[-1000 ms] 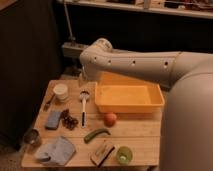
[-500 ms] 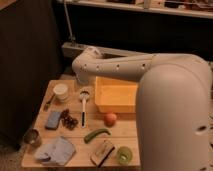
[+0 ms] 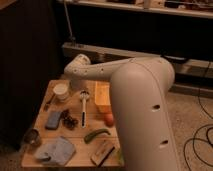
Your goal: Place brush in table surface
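Observation:
The brush [image 3: 83,106] lies flat on the table surface [image 3: 80,159], its pale round head toward the back and its thin, dark-tipped white handle pointing to the front. Nothing is touching it. My white arm sweeps in from the lower right and covers the table's right side. It ends at the gripper [image 3: 75,75], above the table's back left edge, behind and a little left of the brush head. The gripper holds nothing that I can see.
A white cup [image 3: 61,91] stands left of the brush head, and an orange-yellow tub [image 3: 101,96] to its right is partly hidden by the arm. Toward the front lie a blue sponge [image 3: 52,120], dark grapes [image 3: 69,121], an orange fruit [image 3: 108,119], a green vegetable [image 3: 96,135], a wooden block brush [image 3: 102,150], a blue cloth [image 3: 55,150] and a metal can [image 3: 31,136].
The arm has swung lower and to the left and now hides most of the tub and the table's right side. The brush has stayed where it lies.

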